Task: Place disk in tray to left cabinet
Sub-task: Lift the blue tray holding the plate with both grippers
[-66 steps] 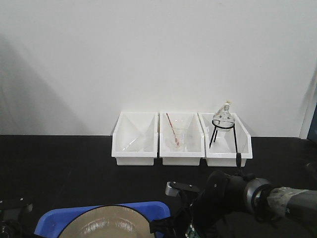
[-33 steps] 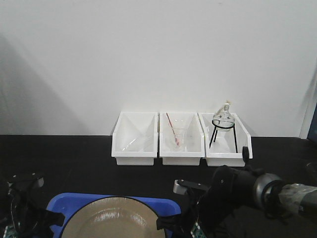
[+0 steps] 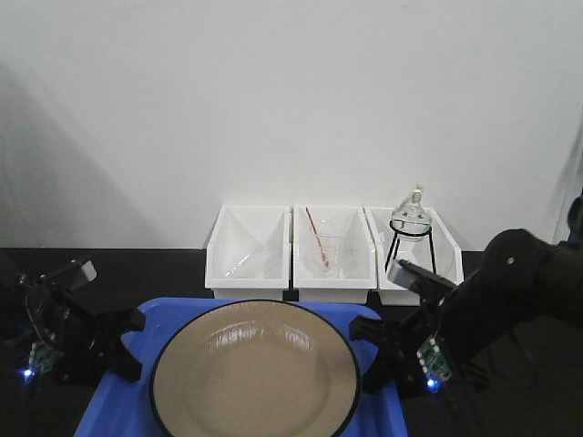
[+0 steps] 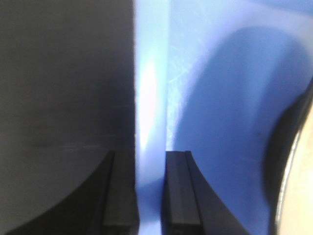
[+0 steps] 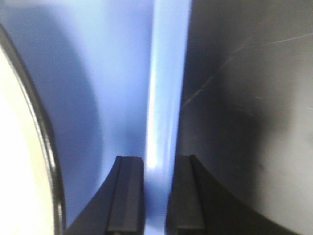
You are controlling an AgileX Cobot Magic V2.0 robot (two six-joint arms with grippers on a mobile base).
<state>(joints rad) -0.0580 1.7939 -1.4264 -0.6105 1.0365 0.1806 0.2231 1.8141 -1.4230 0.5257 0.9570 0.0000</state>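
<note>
The tan disk (image 3: 255, 369) with its thin black rim lies flat in the blue tray (image 3: 117, 405), low in the front view. My left gripper (image 3: 130, 342) is shut on the tray's left lip, and my right gripper (image 3: 369, 351) is shut on its right lip. In the left wrist view the gripper (image 4: 150, 196) clamps the pale blue lip (image 4: 151, 98), with the disk's edge (image 4: 293, 171) at far right. The right wrist view shows the gripper (image 5: 156, 196) pinching the lip (image 5: 166, 88), the disk (image 5: 19, 147) at left. The cabinet is out of view.
Three white open-front bins (image 3: 248, 259) (image 3: 332, 264) (image 3: 421, 269) stand in a row against the white wall beyond the tray. The middle one holds a glass funnel with a red rod (image 3: 321, 248). A glass flask on a black stand (image 3: 410, 223) sits in the right one. The tabletop (image 3: 137, 273) is black.
Both arms have come up with the tray, so the tray and disk sit higher and fuller in the front view. The left arm has come further into view.
</note>
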